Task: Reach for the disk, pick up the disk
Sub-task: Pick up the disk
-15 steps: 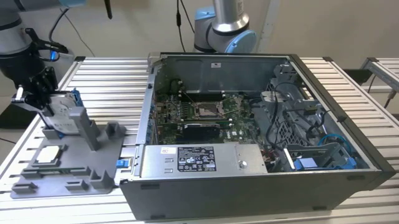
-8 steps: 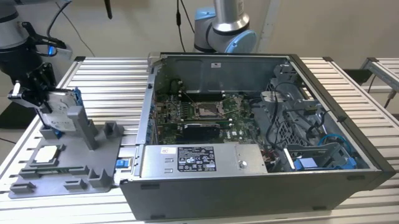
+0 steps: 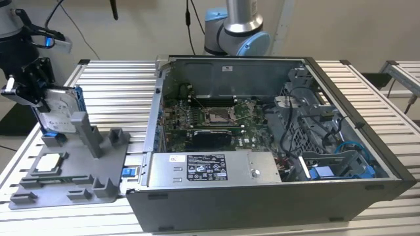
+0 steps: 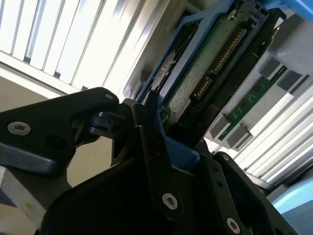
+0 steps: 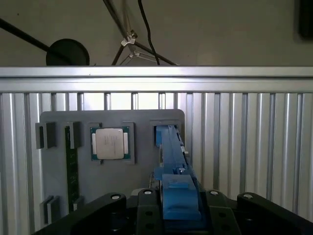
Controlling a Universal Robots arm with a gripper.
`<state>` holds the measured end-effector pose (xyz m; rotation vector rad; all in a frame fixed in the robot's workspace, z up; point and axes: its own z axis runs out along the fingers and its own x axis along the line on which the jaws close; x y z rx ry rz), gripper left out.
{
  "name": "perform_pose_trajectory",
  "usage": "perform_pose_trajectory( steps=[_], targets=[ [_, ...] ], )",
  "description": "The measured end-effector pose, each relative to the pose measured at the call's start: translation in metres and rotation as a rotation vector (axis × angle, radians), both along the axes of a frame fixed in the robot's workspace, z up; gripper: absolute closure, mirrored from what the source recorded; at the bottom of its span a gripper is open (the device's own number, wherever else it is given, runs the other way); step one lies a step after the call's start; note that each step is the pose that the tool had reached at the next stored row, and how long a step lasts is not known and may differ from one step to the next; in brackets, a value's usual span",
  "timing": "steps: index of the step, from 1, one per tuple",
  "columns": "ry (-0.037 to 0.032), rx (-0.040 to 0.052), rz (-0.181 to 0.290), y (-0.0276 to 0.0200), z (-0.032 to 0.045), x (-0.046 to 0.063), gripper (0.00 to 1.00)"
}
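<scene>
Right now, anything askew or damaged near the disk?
Nothing stands out. The disk stands on edge at the fixture, gripper closed on its blue bracket; chip lies flat in its pocket.

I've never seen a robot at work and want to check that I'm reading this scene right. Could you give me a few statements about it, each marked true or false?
1. The disk stands on edge at the grey tray, outside the computer case. True.
2. The gripper is reaching into the computer case. False: it is at the disk, at the exterior view's left, with its fingers on either side of the disk's bracket.
3. A small square chip lies flat on the grey tray. True.
4. The computer case is closed up. False: its side is open and the motherboard shows.
5. The disk's bracket is red. False: it is blue.
</scene>
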<state>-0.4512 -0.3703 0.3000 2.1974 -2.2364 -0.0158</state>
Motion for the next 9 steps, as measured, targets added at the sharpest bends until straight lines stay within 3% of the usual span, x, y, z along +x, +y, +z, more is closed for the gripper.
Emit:
perform_pose_trajectory(
  steps=[3, 9],
  targets=[
    [-0.0041, 0.0000, 0.004, 0.0000, 0.0080, 0.000, 1.00],
    [-0.0258, 0.0000, 0.017, 0.0000, 0.0269, -0.003, 1.00]
  ],
)
